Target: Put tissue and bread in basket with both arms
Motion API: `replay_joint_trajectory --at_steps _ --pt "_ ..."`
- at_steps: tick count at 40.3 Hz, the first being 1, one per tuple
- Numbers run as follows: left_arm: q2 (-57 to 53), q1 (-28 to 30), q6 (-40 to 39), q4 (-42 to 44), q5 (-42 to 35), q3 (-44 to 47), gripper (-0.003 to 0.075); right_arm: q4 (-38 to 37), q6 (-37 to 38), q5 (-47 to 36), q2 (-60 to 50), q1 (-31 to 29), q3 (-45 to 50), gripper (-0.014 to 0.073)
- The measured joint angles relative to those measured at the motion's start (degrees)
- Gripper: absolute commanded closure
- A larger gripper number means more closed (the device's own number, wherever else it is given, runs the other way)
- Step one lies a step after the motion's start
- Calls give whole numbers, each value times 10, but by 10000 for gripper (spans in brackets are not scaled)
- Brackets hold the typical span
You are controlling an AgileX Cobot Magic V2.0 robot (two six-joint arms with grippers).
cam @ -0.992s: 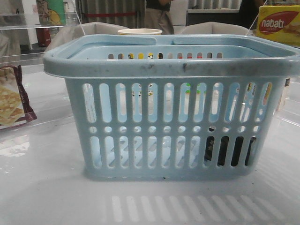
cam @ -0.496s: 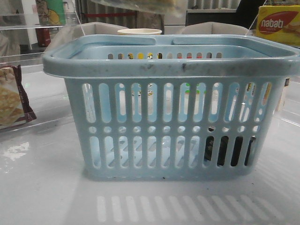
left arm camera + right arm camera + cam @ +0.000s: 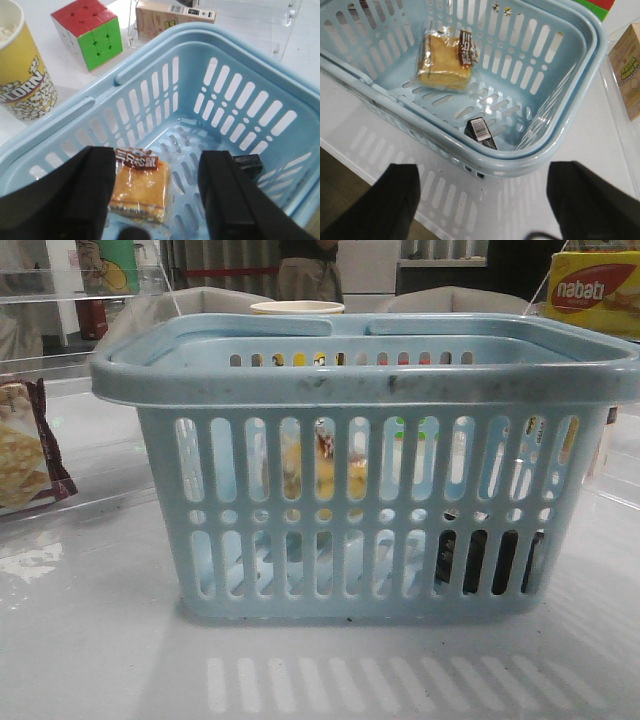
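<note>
The pale blue basket (image 3: 380, 375) stands mid-table; it also shows in the left wrist view (image 3: 240, 65) and the right wrist view (image 3: 555, 125). The bread (image 3: 140, 187) in its clear packet is inside it, seen through the slots (image 3: 325, 470) and from the right wrist (image 3: 445, 62). The dark tissue pack (image 3: 481, 132) lies on the basket floor near a corner (image 3: 490, 560), partly hidden behind a finger in the left wrist view (image 3: 247, 164). My left gripper (image 3: 156, 200) is open above the bread, not touching it. My right gripper (image 3: 482, 200) is open and empty outside the basket, over the table.
A maroon-edged cracker bag (image 3: 25, 455) lies at the left. A yellow nabati box (image 3: 595, 290) stands back right. A popcorn cup (image 3: 20, 75), a puzzle cube (image 3: 90, 32) and a small carton (image 3: 172, 17) stand beyond the basket. A clear acrylic wall (image 3: 285, 25) is nearby.
The bread packet was above the basket half a second ago; now it is down inside the basket, free of my left gripper.
</note>
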Motion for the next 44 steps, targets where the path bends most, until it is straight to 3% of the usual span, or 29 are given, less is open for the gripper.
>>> replay_joint_trajectory --at_steps 12,31,44 --pt "-196 5 -3 0 4 132 277 0 0 0 0 0 0 -28" --pt "-514 158 -20 9 77 327 277 0 0 0 0 0 0 -28" --pt "-560 170 -20 9 105 395 278 0 0 1 0 0 0 -28"
